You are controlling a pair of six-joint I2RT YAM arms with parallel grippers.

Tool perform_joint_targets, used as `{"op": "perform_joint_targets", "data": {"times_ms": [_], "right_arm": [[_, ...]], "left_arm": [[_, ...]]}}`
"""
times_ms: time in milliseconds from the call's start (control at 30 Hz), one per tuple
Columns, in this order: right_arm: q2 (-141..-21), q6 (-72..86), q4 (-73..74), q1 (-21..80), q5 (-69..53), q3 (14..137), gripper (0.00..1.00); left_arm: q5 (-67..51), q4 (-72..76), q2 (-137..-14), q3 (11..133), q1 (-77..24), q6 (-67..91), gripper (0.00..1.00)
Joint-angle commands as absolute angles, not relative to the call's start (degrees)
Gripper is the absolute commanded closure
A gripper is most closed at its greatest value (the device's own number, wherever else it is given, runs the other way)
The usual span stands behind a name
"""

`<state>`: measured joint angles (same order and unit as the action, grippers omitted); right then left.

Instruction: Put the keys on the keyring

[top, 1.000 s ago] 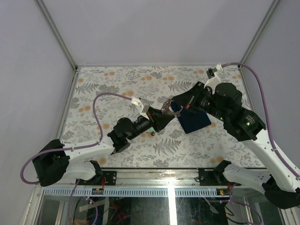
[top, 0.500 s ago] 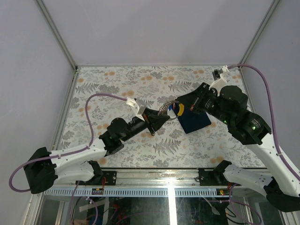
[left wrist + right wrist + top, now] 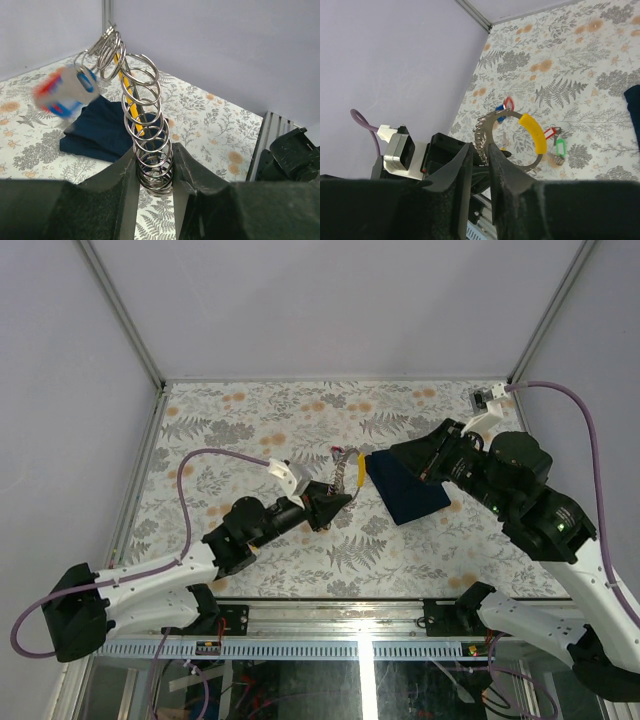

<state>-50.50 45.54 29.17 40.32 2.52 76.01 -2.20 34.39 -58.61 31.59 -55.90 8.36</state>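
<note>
Up above the counter [image 3: 250, 410], the left jaws pinch the keyring [image 3: 147, 135] tight, so it stands up ready for keys. The right jaws are open just a crack and hold nothing. By the one ring I count one green tag [image 3: 560, 150], two red tags [image 3: 550, 133] and one blue tag [image 3: 500, 109].

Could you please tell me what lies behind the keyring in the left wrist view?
A folded navy cloth on the floral table; the keyring and the left claw cover its right edge.
</note>
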Motion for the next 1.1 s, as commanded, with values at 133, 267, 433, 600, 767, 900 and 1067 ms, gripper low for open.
{"op": "perform_joint_targets", "data": {"times_ms": [133, 267, 433, 600, 767, 900, 1067], "right_arm": [[-46.9, 33.9, 25.8, 40.1, 4.0, 75.2, 0.68], [-44.5, 26.6, 24.0, 40.0, 3.9, 72.0, 0.67], [-41.2, 18.2, 22.7, 40.0, 2.0, 68.7, 0.66], [-38.2, 11.2, 19.6, 40.1, -2.8, 64.1, 0.57], [-32.5, 6.0, 13.4, 40.1, -7.8, 55.5, 0.53], [-29.5, 2.7, 13.6, 40.1, -10.9, 53.0, 0.55], [-28.1, -0.9, 15.6, 40.0, -18.8, 51.7, 0.56]], "left_arm": [[1.7, 40.8, -57.3, 30.6, -56.3, 1.7, 1.00], [-2.9, 30.1, -55.4, 33.3, -56.3, -7.9, 1.00], [-10.8, 8.1, -53.6, 39.6, -56.3, -24.7, 1.00], [-15.8, -10.5, -51.5, 45.2, -56.3, -35.8, 1.00], [-19.2, -16.5, -46.4, 45.4, -56.3, -45.8, 1.00], [-18.7, -18.4, -44.0, 45.2, -56.3, -51.4, 1.00], [-17.9, -18.5, -43.0, 45.7, -56.3, -55.9, 1.00]]}}
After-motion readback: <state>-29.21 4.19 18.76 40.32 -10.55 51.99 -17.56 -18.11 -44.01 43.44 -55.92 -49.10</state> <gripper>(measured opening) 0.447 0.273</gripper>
